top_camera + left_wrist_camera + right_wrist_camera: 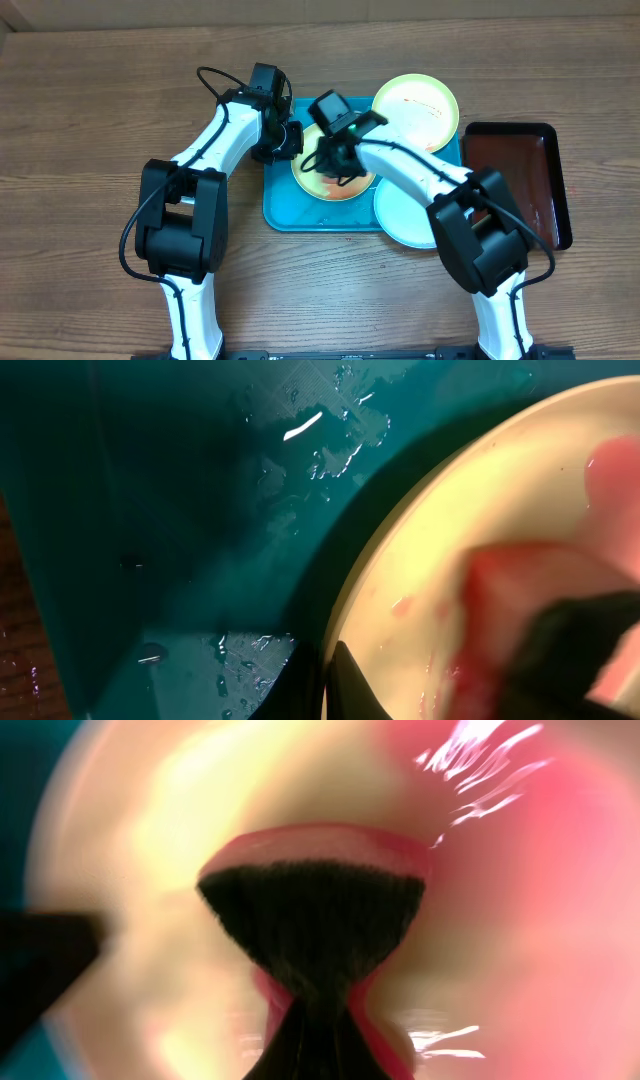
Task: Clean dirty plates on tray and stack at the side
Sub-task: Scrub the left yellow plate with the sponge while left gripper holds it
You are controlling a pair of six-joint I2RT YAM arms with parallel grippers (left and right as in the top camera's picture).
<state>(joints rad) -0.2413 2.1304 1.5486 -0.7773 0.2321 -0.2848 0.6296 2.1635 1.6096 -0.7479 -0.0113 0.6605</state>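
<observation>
Both arms rise from the frame's lower edge, bend at the elbow and reach inward to the upper centre, where the left gripper [285, 140], jaws closed, and the right gripper [335, 160], clamped on a pink sponge [320, 845], point downward, close side by side.

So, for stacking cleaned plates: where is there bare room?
Bare wooden table beyond the left arm and in front of the turquoise rectangular plastic tray; the dark red-brown tray looks bare. The turquoise tray is crowded with three round plates.
</observation>
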